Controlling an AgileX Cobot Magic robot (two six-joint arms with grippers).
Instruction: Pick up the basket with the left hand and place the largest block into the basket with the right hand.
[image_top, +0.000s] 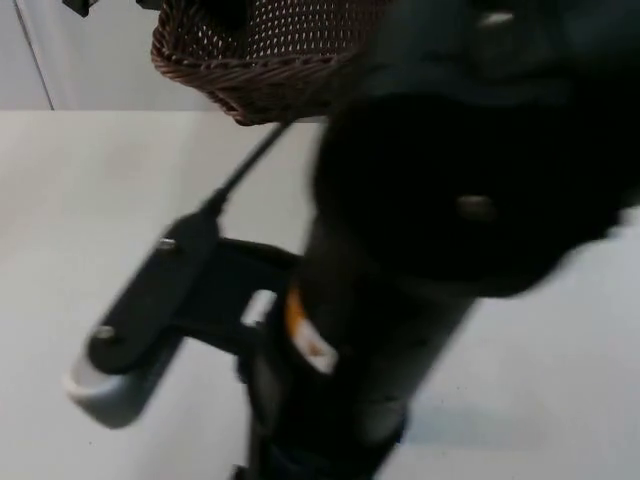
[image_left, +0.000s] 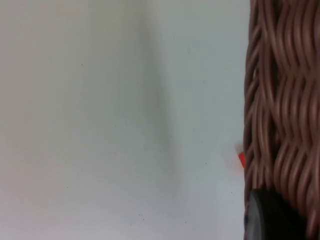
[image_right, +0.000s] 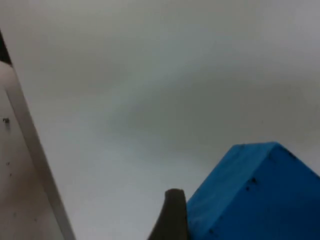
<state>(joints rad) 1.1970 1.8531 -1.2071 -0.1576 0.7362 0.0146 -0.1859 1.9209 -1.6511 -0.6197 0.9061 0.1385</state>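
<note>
Closest to the top camera, the right arm (image_top: 400, 300) rises as one dark bulk over the white bench (image_top: 90, 200), so its end effector is best judged from the right wrist view. There the right end effector (image_right: 200, 220) has one black fingertip (image_right: 172, 212) pressed against the side of a single blue block (image_right: 250, 195). The block is raised and tilted, with the pale bench surface behind it, so it appears to be pinched, though the second finger is hidden by the block.

Farther back, one brown wicker basket (image_top: 250, 50) hangs at the far edge of the bench, in front of the grey partition wall (image_top: 100, 60). In the left wrist view its woven wall (image_left: 282, 100) stands upright. The left end effector (image_left: 272, 217) sits against that weave with one dark fingertip (image_left: 270, 215) touching it. It probably grips the rim, but I cannot tell how its fingers stand. A small red sliver (image_left: 241, 160) peeps out just beside the basket wall, too little to identify.
</note>
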